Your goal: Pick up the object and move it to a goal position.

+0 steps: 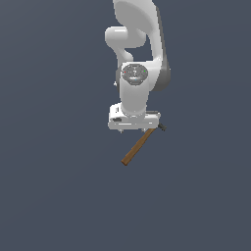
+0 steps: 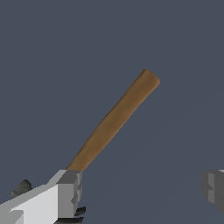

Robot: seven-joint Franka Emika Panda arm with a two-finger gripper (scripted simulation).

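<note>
The hammer lies on the dark grey floor, with its brown wooden handle [image 1: 138,147] running diagonally and its dark grey head [image 1: 161,127] just beside the gripper hand. My gripper [image 1: 133,128] hangs right over the head end, pointing down. In the wrist view the handle [image 2: 113,122] runs away from one finger [image 2: 65,192], which stands over the handle close to the head [image 2: 21,188]. The other finger [image 2: 213,187] stands far apart from it. The gripper [image 2: 140,190] is open and holds nothing.
Only the plain dark grey floor [image 1: 59,196] surrounds the hammer. The white arm [image 1: 137,44] rises above the gripper in the exterior view.
</note>
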